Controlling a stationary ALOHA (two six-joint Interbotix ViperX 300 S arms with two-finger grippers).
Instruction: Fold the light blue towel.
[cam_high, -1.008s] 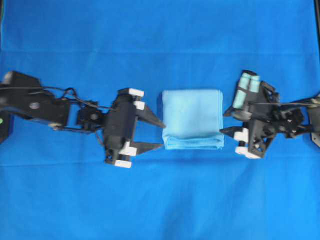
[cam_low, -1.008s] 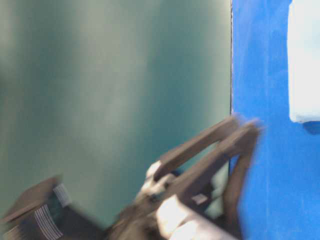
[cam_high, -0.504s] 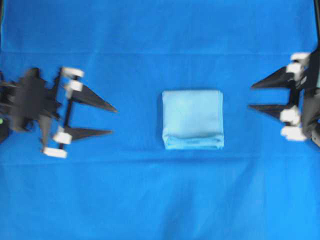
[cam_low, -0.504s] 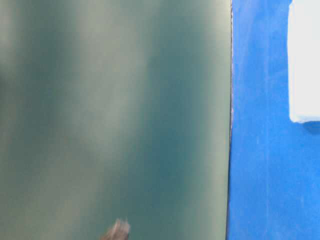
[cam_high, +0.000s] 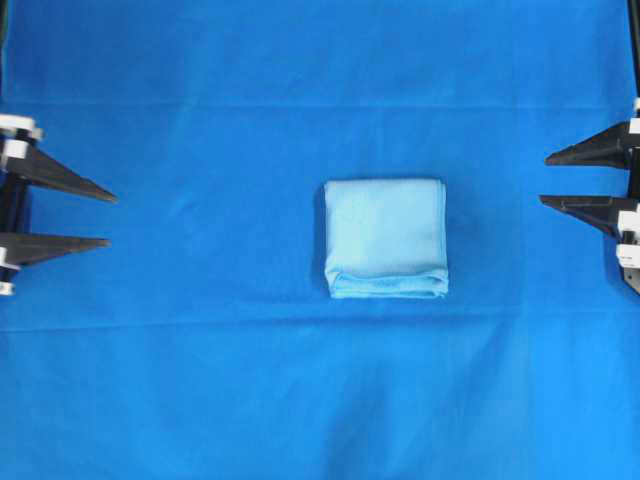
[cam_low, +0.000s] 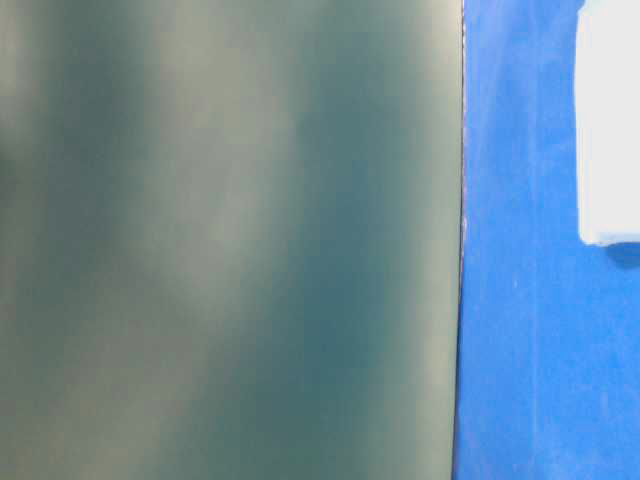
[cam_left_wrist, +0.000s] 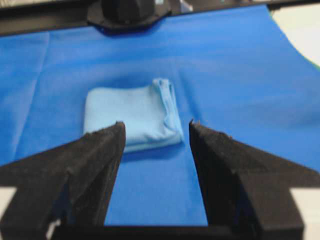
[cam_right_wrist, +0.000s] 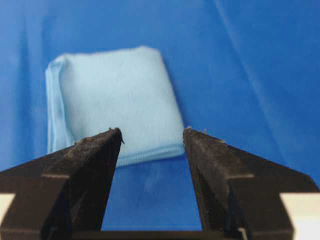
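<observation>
Left gripper (cam_high: 108, 220), jaws parted and empty, at the left edge; light blue towel (cam_high: 385, 238), folded square (layered edges toward the camera), centred on the royal-blue cloth (cam_high: 320, 400); right gripper (cam_high: 543, 180), jaws parted, empty, at the right edge.

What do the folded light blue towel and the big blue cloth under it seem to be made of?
The light blue towel: soft, thin fabric, probably microfibre; matte, finely fuzzy surface, with layered edges and a stitched hem showing along one side in the wrist views. The big blue cloth: smooth, thin woven-looking fabric, matte, judging by its long shallow creases; the exact fibre cannot be told.
</observation>
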